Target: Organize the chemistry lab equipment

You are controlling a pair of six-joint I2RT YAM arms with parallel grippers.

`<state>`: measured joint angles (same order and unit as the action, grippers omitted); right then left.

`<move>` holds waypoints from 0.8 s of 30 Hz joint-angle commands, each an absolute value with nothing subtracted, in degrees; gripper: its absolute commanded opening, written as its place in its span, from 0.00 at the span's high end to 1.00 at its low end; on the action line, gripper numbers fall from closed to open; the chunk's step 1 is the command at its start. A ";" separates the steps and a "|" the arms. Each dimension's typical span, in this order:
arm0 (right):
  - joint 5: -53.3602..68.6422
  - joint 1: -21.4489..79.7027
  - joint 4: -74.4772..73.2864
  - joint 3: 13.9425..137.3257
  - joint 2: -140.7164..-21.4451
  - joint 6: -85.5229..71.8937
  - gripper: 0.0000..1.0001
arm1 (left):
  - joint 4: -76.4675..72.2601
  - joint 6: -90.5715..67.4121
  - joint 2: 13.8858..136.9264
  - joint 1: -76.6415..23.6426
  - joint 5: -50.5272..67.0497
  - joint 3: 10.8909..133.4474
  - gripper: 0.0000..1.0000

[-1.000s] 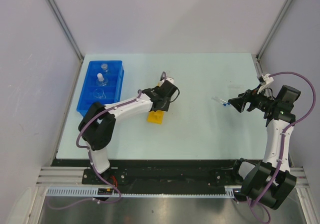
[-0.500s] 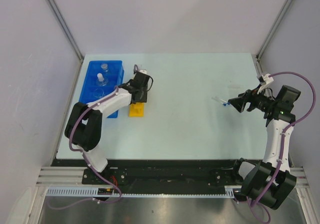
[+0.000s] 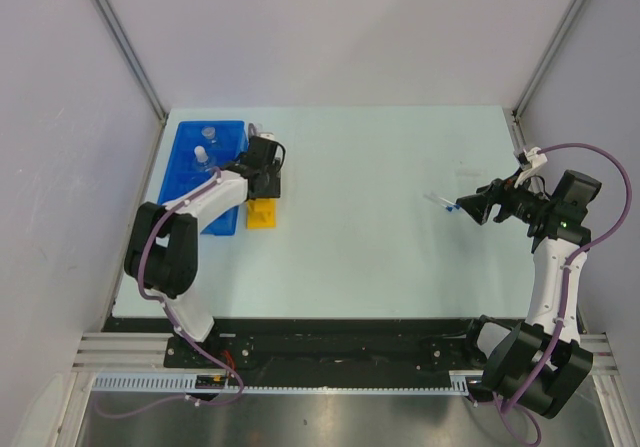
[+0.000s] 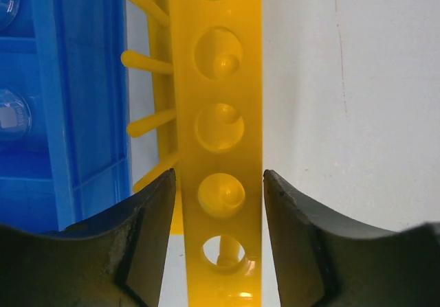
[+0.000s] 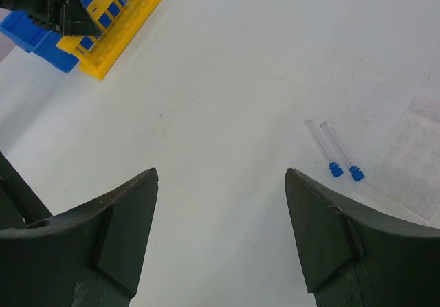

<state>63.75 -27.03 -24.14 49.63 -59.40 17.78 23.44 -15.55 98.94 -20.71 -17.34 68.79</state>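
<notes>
Yellow holed plastic rack (image 4: 220, 135) stands beside the blue compartmented plastic tray (image 3: 170, 197). The left pincer (image 4: 218, 183) straddles it, grip unclear. The right pincer (image 5: 221, 183) gapes empty. Two thin clear blue-tipped tubes (image 5: 328, 149) lie unsorted.

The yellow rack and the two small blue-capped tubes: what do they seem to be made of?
Yellow rack: probably moulded plastic, glossy; even colour, soft shine in its holes. Tubes: clear glass or plastic, I cannot tell; the table shows through.
</notes>
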 commanded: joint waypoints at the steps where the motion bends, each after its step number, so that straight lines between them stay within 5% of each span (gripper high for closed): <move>1: 63.90 -27.25 -23.73 49.83 -58.80 18.46 0.21 | 23.29 -13.97 98.70 -19.86 -16.79 69.87 0.38; 10: 63.90 -27.95 -23.82 49.83 -58.62 18.54 0.20 | 26.72 -14.15 93.61 -19.77 -14.86 71.72 0.21; 15: 64.07 -28.91 -24.26 49.83 -58.71 19.16 0.20 | 26.81 -13.01 86.15 -19.69 -10.90 71.19 0.04; 24: 64.25 -30.59 -26.71 49.83 -59.15 23.37 0.12 | 25.32 -11.52 66.29 -19.16 -5.02 62.42 0.00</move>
<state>63.68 -29.93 -25.26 49.60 -59.40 20.08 26.81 -14.09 74.98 -19.99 -9.89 67.37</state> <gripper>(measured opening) 0.856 0.996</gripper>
